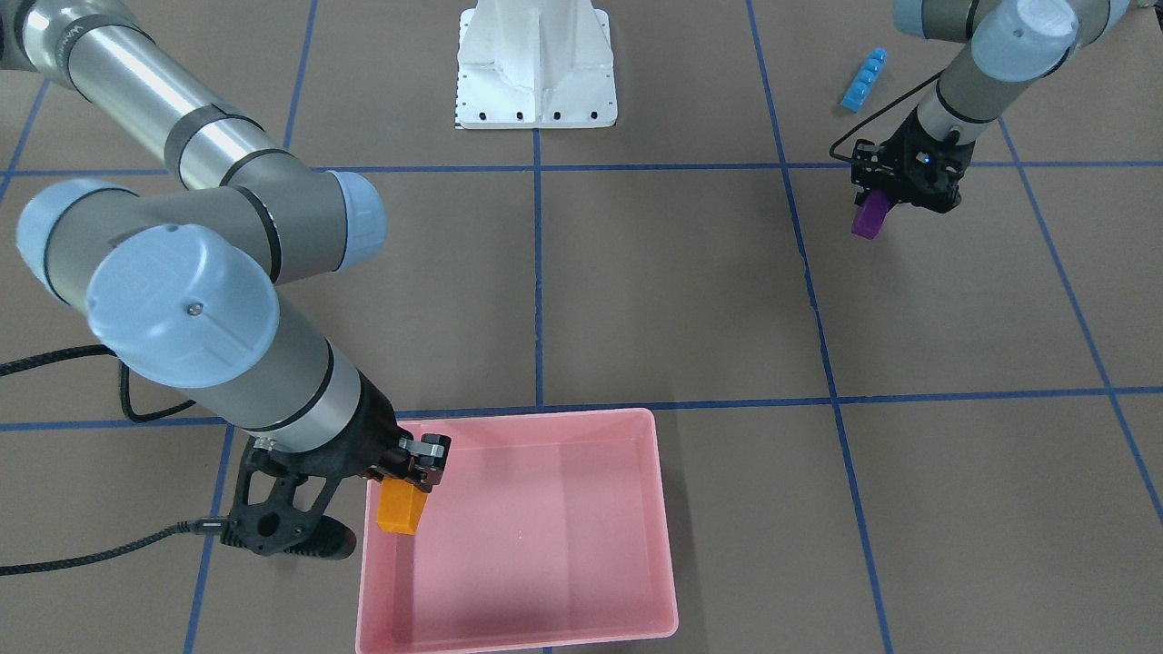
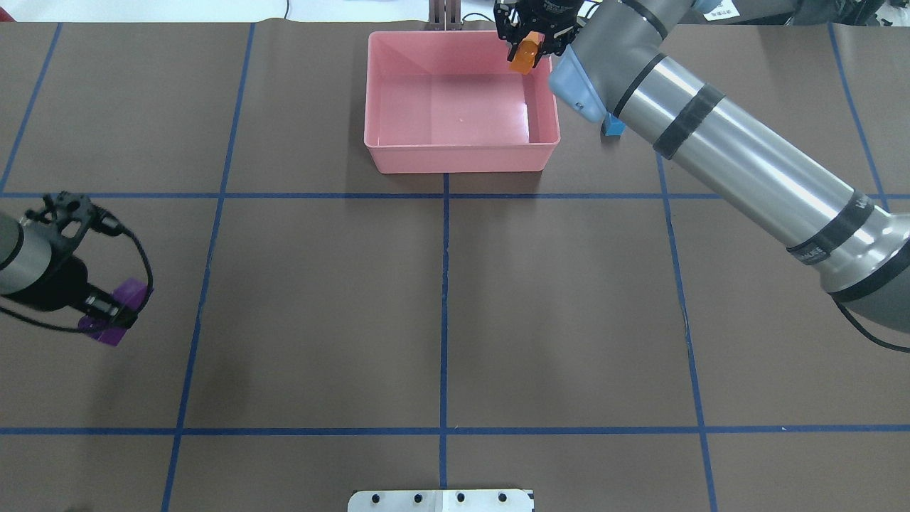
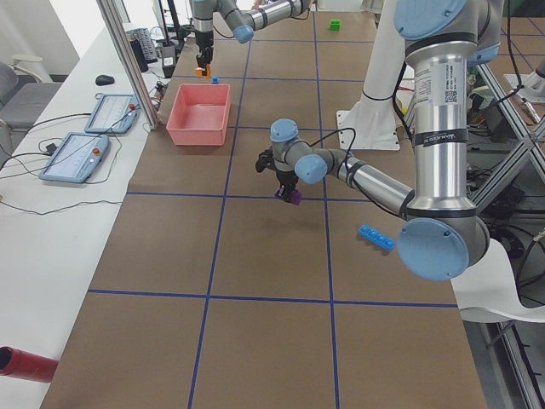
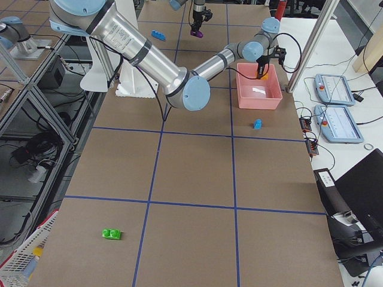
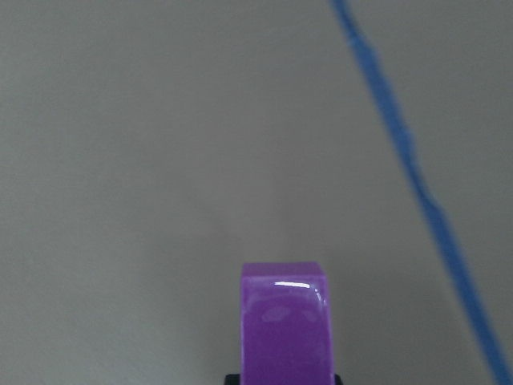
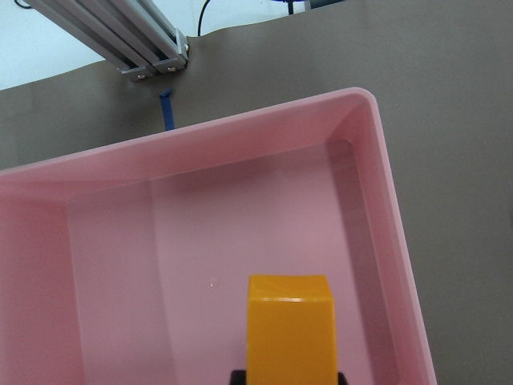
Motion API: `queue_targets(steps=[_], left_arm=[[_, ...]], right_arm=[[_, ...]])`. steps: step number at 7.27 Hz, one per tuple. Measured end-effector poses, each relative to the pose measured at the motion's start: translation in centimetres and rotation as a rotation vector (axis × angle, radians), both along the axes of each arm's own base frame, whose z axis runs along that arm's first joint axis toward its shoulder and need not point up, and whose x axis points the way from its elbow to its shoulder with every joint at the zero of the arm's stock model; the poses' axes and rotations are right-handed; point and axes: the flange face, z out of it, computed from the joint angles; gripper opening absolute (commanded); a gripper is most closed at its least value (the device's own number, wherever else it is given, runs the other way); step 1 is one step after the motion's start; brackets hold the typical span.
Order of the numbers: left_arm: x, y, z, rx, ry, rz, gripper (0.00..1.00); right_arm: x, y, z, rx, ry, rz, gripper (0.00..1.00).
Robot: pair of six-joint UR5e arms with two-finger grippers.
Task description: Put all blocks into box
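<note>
The right gripper (image 1: 416, 474) pinches the orange block (image 1: 401, 511) over the box (image 1: 666, 545); the left gripper (image 1: 878, 196) pinches the purple block (image 1: 868, 219). The right arm (image 2: 711, 142) half-hides the blue cube (image 2: 613, 129).

We see a brown desk (image 1: 690, 300) crossed by a grid of blue tape lines (image 1: 538, 272). The box (image 2: 462, 160) is plain glossy pink. There is an orange block (image 1: 400, 513) and a purple block (image 1: 868, 218). The four-stud bar (image 1: 863, 80) and the small cube (image 4: 258, 124) are both light blue, and we also see a bright green block (image 4: 111, 233). The right arm (image 1: 182, 127) and left arm (image 1: 972, 91) are silver-grey with dark bands and pale blue joint caps. The right gripper (image 1: 404, 486) and left gripper (image 1: 874, 202) are black, and the robot base (image 1: 536, 73) is white.
</note>
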Motion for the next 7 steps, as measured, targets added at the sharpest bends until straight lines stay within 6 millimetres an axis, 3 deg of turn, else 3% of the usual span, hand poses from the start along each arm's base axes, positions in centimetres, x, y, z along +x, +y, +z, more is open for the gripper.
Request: queue_targets(steps=[1, 3, 4, 5, 7], left_arm=[[0.0, -3.6, -6.0, -0.020, 0.004, -0.059, 0.00], [1.4, -11.9, -18.4, -0.091, 0.053, -0.181, 0.00], [3.0, -15.5, -23.7, -0.123, 0.088, -0.233, 0.00], [4.8, -18.6, -27.8, -0.144, 0.131, -0.280, 0.00], [8.8, -24.5, -31.5, -0.166, 0.255, -0.369, 0.00]], right_arm=[[-1.7, 0.0, 0.7, 0.046, 0.004, 0.011, 0.99], [-3.8, 0.2, 1.2, 0.108, 0.009, 0.033, 1.00], [-3.2, -0.2, 0.9, 0.109, 0.019, 0.045, 1.00], [-1.4, -0.8, 0.6, 0.085, 0.045, 0.039, 1.00], [3.3, -1.1, 0.0, 0.077, 0.176, -0.059, 1.00]])
